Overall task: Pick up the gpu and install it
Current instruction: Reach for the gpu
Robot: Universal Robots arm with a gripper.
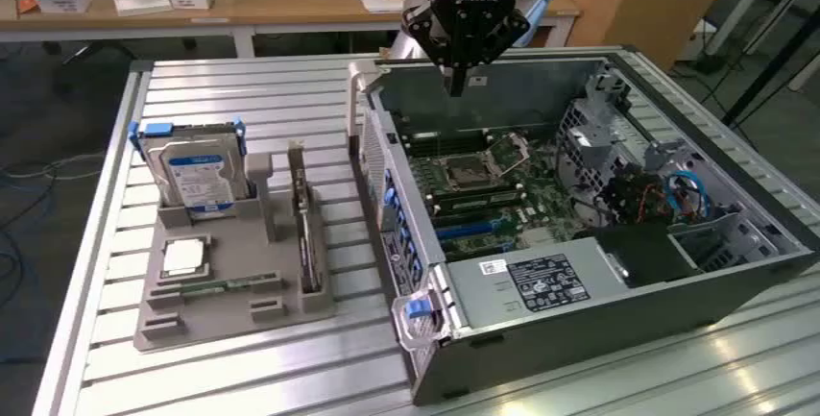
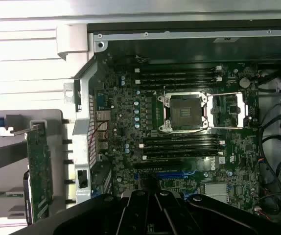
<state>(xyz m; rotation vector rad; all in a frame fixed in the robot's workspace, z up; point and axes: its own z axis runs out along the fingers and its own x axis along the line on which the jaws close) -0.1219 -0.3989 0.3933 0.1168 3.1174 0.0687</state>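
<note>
Plainly empty, the end effector (image 1: 458, 85) hangs with its jaws pinched together above the open computer case (image 1: 539, 85), which lies on its side so the motherboard (image 1: 487, 185) faces up, likely for insertion from above. Well apart, the gpu (image 1: 303, 229) stands on edge in a grey holder (image 1: 230, 315) on the desk (image 1: 192, 89), long edge upward for grasping, untouched

In the upper middle of the exterior view, pale lettering on the gripper (image 1: 455, 87) body seems to read ROBOTIQ. The black-and-white label (image 1: 548, 280) on the power supply (image 1: 494, 299), lower right, and the white-and-blue sticker (image 1: 202, 183) on the hard drive (image 1: 164, 155), left, carry print too small to read.
</note>
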